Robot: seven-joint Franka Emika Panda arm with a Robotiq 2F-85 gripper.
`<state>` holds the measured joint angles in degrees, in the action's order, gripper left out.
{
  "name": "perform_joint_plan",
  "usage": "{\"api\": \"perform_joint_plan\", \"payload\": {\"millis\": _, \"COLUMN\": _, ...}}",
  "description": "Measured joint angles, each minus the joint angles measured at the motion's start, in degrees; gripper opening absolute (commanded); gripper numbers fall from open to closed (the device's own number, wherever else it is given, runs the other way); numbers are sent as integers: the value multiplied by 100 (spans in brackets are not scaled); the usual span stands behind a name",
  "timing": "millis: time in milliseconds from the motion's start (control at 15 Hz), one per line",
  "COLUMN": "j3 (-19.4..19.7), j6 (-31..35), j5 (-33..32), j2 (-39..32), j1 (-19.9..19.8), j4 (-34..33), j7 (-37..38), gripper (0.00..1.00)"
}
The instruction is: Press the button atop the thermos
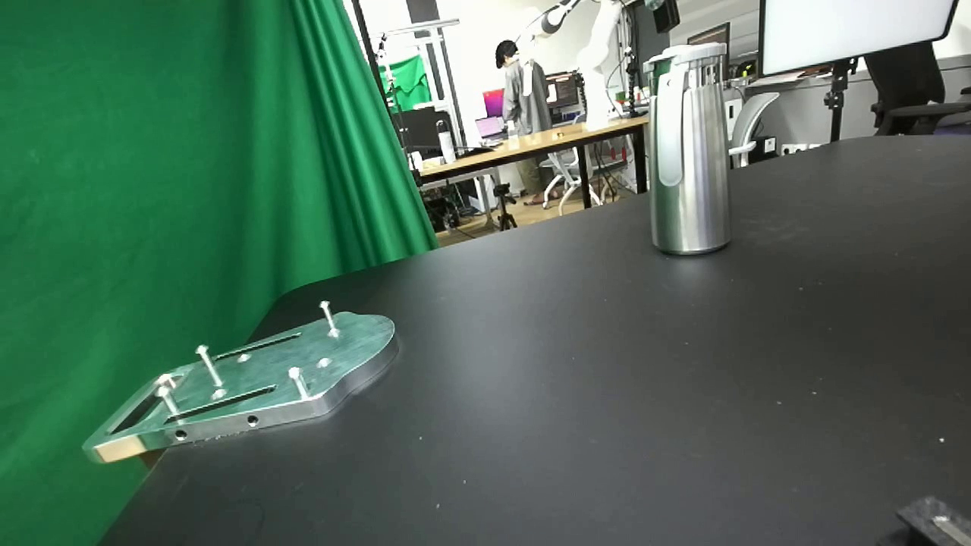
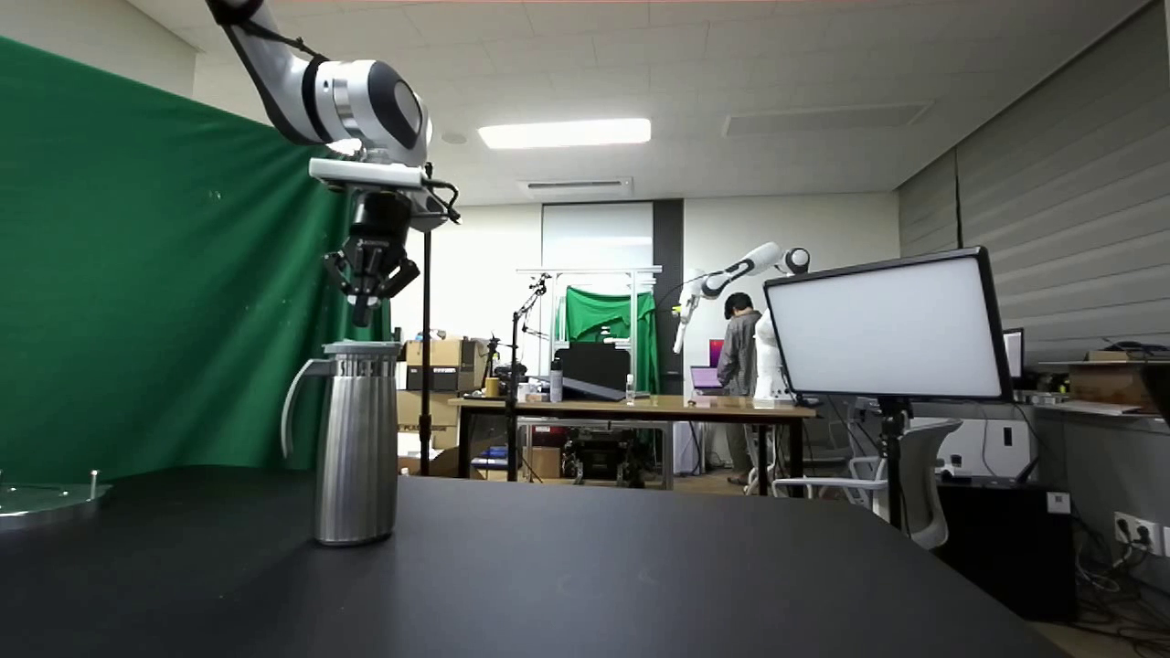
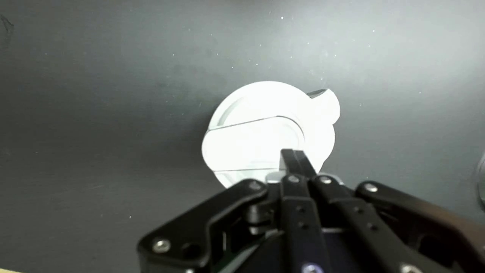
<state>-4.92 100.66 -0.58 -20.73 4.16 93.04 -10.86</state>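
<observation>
The thermos is a steel jug with a pale lid and a side handle. It stands upright on the black table in both exterior views point(image 1: 705, 167) point(image 2: 356, 448). In the wrist view its white lid point(image 3: 265, 98) is seen from above, overexposed. The button point(image 3: 250, 144) looks like the long rounded panel across the lid. My gripper point(image 2: 363, 315) points straight down, with a small gap above the lid. In the wrist view the gripper's fingertips point(image 3: 292, 151) are together with nothing between them. They overlap the lid near the panel's edge and hide part of it.
A metal plate point(image 1: 303, 364) with upright bolts lies at the black table's edge point(image 1: 607, 379). A green curtain point(image 2: 164, 302) hangs behind it. A bright light panel point(image 2: 887, 329) stands beyond the table. A dark object point(image 1: 937, 523) shows at an exterior view's lower corner.
</observation>
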Motion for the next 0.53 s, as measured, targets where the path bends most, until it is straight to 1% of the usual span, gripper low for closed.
{"api": "perform_joint_plan", "payload": {"millis": 533, "j3": -32, "j6": 116, "j5": 26, "j2": -215, "j1": 31, "j4": -7, "j7": 0, "gripper": 0}}
